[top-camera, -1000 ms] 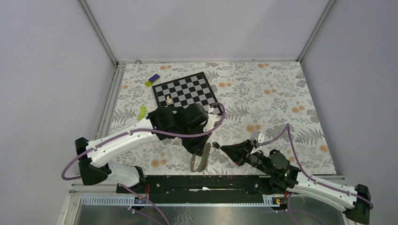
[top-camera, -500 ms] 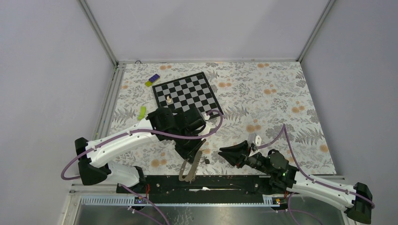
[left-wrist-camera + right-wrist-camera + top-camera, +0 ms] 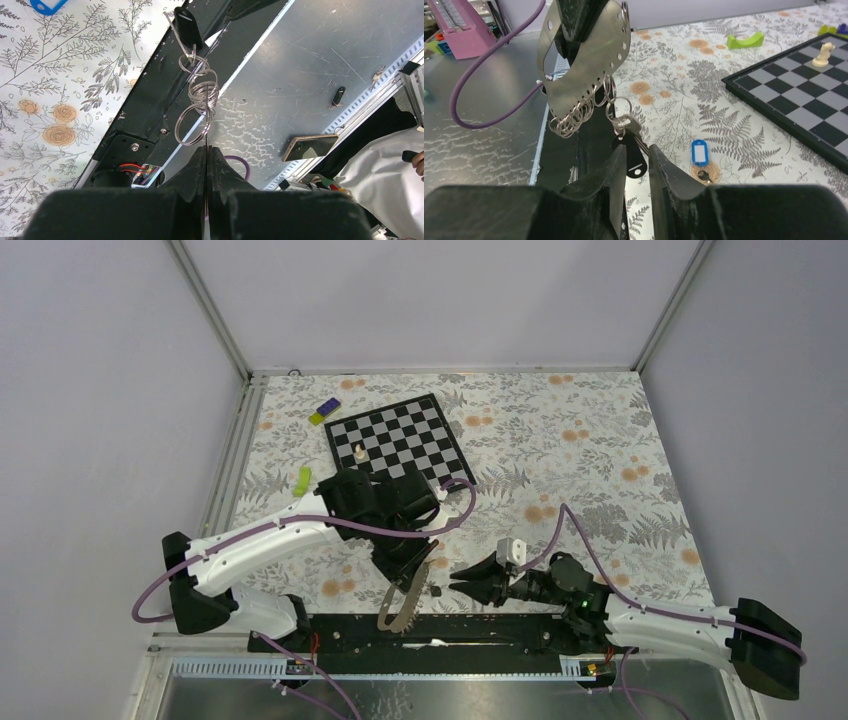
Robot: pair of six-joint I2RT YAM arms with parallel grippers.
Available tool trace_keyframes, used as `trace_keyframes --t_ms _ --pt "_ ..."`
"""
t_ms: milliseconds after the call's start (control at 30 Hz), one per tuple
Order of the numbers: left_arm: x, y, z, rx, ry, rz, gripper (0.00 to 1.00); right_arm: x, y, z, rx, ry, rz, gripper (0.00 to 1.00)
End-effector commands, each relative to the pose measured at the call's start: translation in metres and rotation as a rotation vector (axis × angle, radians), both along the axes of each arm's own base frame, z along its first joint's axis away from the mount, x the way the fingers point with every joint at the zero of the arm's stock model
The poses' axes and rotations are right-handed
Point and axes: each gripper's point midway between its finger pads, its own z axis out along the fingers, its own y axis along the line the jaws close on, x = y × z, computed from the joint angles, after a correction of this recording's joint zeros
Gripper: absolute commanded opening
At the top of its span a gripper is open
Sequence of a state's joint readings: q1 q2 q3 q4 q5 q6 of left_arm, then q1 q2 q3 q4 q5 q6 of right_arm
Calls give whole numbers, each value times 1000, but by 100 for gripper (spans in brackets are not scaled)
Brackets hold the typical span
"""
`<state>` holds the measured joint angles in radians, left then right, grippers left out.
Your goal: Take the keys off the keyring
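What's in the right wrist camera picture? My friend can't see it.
A dark-headed key dangles from rings on a metal plate, just beyond the right arm's open jaws. Behind, a blue tag lies on the flowery table near a chessboard.

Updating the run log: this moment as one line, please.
left hand: shut on ring plate | right hand: open, just short of hanging dark-headed key | blue tag: on table
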<state>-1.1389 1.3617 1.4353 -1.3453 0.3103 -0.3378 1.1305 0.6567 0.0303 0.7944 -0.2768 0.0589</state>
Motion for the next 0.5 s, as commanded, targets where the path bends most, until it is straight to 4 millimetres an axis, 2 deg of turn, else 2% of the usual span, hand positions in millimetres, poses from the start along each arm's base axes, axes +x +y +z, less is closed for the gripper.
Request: trace_keyframes --t_ms 0,233,467 --pt "-4 -7 13 -48 9 -15 0 -6 8 62 181 -143 47 30" --pt "-3 -9 14 -53 10 -21 0 -14 13 77 228 -168 80 30" --pt "-3 -11 15 -57 10 -26 0 -28 29 76 206 -193 133 30"
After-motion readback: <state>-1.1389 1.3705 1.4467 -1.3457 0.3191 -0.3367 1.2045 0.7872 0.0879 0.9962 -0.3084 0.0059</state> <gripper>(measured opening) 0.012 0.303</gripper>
